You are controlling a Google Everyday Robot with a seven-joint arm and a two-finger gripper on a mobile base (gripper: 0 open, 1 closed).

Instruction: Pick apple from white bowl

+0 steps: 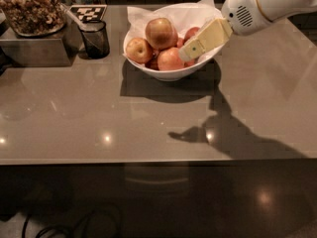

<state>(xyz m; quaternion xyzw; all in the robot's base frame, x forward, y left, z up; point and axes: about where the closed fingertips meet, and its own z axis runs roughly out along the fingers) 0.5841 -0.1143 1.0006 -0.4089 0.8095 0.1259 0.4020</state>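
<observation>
The white bowl (pixel 168 73) stands at the back middle of the counter, lined with crinkled white paper. The apple (pixel 161 32), the largest, golden-yellow with a reddish-brown blush, sits on top of the pile. Smaller redder apples lie around it: one at the left (pixel 138 50), one at the front (pixel 170 59), one at the right, partly hidden. My gripper (pixel 187 51) comes in from the upper right on a white arm. Its cream fingers (pixel 208 37) hang over the bowl's right side, the tip just right of the apple and over the front red apple.
A small dark mesh cup (pixel 95 38) with a utensil stands left of the bowl. A container of nuts (pixel 32 9) sits on a metal box (pixel 29 51) at the far left. A checkered marker card (pixel 88 12) lies behind the cup. The grey counter (pixel 124 118) ends at a front edge.
</observation>
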